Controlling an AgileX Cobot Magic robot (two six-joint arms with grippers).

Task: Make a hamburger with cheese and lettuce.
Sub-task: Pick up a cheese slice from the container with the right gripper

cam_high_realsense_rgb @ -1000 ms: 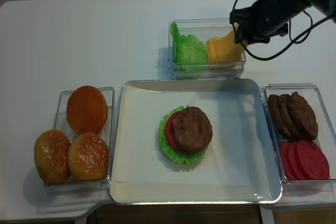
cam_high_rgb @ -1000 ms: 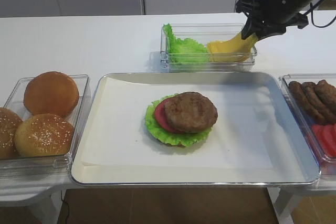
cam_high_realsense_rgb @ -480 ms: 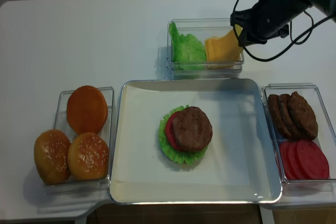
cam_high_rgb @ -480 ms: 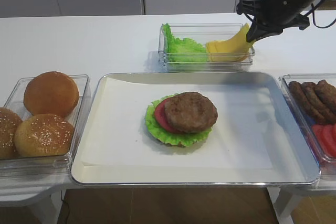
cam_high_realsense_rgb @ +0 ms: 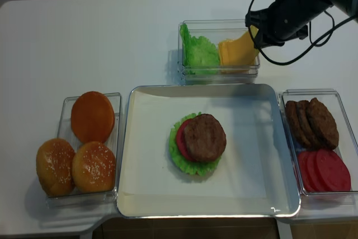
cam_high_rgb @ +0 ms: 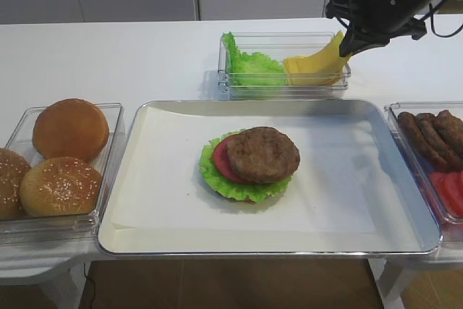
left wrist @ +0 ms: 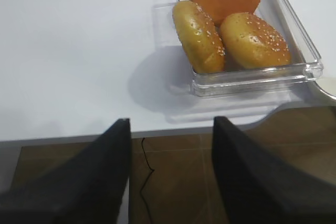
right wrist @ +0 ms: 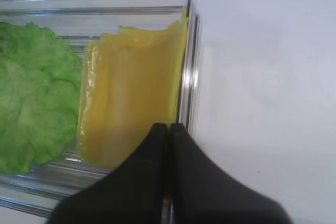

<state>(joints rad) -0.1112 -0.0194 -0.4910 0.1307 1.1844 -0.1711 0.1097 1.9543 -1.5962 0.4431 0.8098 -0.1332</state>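
The hamburger (cam_high_rgb: pixel 249 164) (cam_high_realsense_rgb: pixel 198 141), a stack of green leaf, tomato slice and brown patty, lies mid-tray. Yellow cheese (cam_high_rgb: pixel 315 66) (right wrist: pixel 131 87) fills the right half of a clear box (cam_high_rgb: pixel 286 90) at the back, beside lettuce (cam_high_rgb: pixel 253 64) (right wrist: pixel 31 93). My right gripper (cam_high_rgb: pixel 347 43) (cam_high_realsense_rgb: pixel 256 40) (right wrist: pixel 169 129) is shut on the raised right edge of a cheese slice (right wrist: pixel 177 61), at the box's right wall. My left gripper (left wrist: pixel 170 129) stands open and empty over the table's front edge, short of the buns (left wrist: pixel 231 30).
The metal tray (cam_high_rgb: pixel 376 128) is lined with white paper. A clear bin of three buns (cam_high_rgb: pixel 65 153) sits to its left. To its right is a bin of brown patties (cam_high_rgb: pixel 434 135) and tomato slices (cam_high_realsense_rgb: pixel 324 172). Black cables (cam_high_realsense_rgb: pixel 296 54) hang from the right arm.
The right jaws closed on the cheese edge and rose a little, pulling that edge up. The clear box slid slightly to the left. The left arm stayed still.
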